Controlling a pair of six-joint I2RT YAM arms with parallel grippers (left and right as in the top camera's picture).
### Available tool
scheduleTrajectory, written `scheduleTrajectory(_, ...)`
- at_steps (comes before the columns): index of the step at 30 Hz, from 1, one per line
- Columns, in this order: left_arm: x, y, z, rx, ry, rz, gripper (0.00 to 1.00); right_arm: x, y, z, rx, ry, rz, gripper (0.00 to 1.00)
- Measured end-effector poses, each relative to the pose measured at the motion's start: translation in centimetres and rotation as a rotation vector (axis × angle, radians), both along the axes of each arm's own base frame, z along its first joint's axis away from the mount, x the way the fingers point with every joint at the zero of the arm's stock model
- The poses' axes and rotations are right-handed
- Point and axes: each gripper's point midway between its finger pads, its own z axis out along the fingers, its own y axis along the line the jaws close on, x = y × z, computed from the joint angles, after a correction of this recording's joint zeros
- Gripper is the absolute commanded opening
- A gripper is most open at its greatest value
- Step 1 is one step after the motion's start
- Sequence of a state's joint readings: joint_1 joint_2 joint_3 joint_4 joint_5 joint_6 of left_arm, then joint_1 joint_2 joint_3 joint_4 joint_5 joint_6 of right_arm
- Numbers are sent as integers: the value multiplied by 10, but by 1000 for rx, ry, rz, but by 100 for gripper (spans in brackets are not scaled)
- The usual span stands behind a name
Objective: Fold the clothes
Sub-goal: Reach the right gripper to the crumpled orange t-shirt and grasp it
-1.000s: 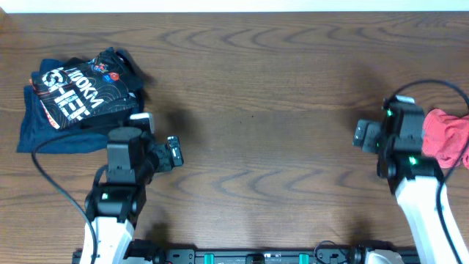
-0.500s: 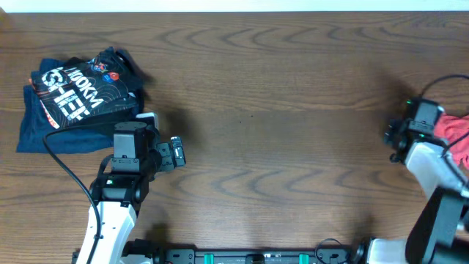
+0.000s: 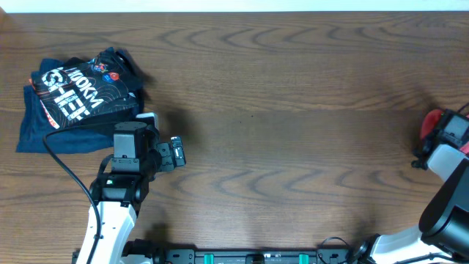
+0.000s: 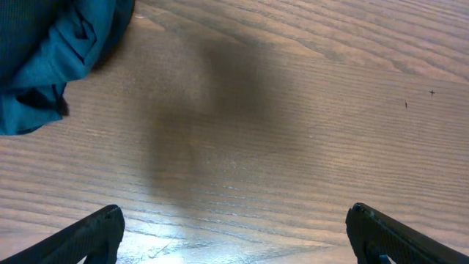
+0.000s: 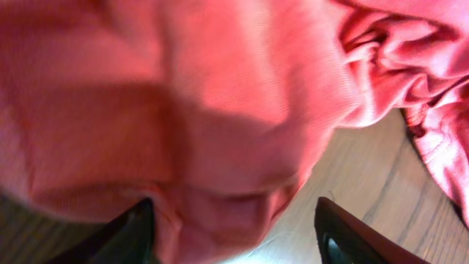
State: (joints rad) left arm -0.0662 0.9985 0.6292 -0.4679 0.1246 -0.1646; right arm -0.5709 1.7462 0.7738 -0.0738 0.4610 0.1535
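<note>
The clothes (image 5: 220, 103), a coral-red crumpled shirt, fill most of the right wrist view; overhead only a small red patch of them (image 3: 432, 121) shows at the table's far right edge. My right gripper (image 5: 233, 214) is down over the heap with a fold of red fabric between its two dark fingers. The left finger (image 5: 135, 235) touches the cloth; the right finger (image 5: 344, 238) stands off it over bare wood. My left gripper (image 4: 234, 224) hangs open over bare table at the left, nothing between its fingers.
A pile of navy and black garments with white lettering (image 3: 73, 99) lies at the far left, its teal-blue edge (image 4: 51, 51) just ahead of the left gripper. The right arm (image 3: 451, 150) reaches to the table's right edge. A black cable (image 3: 62, 180) trails by the left arm.
My right arm has swung right, out to the table's edge and onto the red shirt, its jaws narrowing. The left arm shifted slightly, then stayed still.
</note>
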Motion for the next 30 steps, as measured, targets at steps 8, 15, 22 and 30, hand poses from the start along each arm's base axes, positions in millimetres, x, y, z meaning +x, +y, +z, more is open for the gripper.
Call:
scheduleTrajectory(8, 0, 0, 0, -1, 0, 0, 98, -3, -12, -10, 47, -46, -29, 1)
scheduleTrajectory(15, 0, 0, 0, -1, -2, 0, 98, 37, 16, -11, 202, -192, 112, 1)
scheduleTrajectory(22, 2, 0, 1, -1, -9, 0, 98, 120, 136, 4, 428, -342, 446, 1)
scheduleTrajectory(30, 2, 0, 2, -1, -12, 0, 98, 252, 235, 154, 346, -765, 709, 26)
